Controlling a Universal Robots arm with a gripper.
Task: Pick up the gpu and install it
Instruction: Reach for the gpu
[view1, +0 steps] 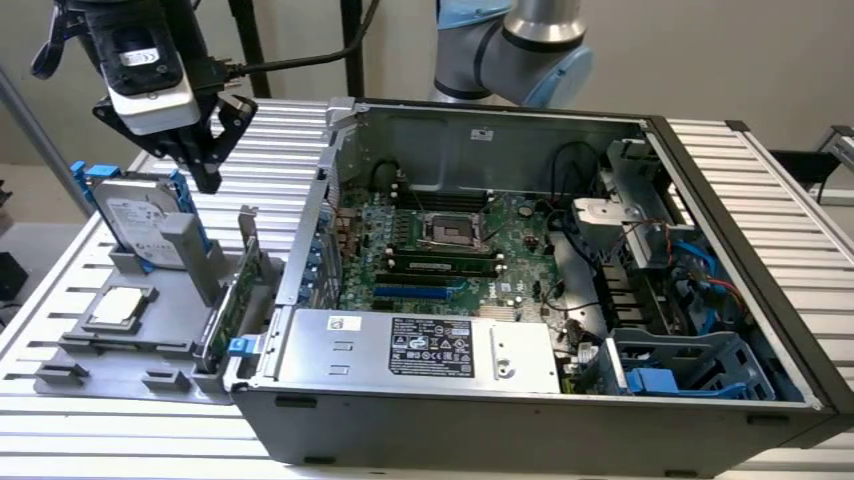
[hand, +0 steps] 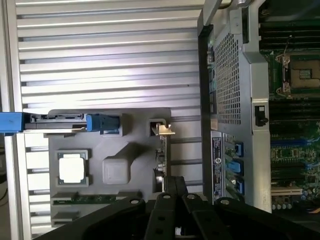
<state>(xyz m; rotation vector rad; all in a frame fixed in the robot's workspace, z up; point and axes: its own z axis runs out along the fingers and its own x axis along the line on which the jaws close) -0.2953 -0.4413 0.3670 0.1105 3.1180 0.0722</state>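
The gpu (view1: 230, 305) stands on edge in a slot of the grey holder (view1: 94, 340), just outside the computer case, with its green board facing the case. Its silver end bracket (view1: 248, 228) points up. My gripper (view1: 207, 178) hangs well above the holder, fingers pointing down and shut on nothing. In the wrist view the gpu (hand: 161, 162) appears edge-on as a thin strip with its bracket (hand: 163, 129) at one end, directly ahead of my gripper (hand: 174, 182).
The open computer case (view1: 747, 250) shows its motherboard (view1: 454, 240) and a blue expansion slot (view1: 414, 296). A silver hard drive in a blue frame (view1: 134, 220) stands in the holder beside the gpu. A processor chip (view1: 120, 305) lies flat on the holder.
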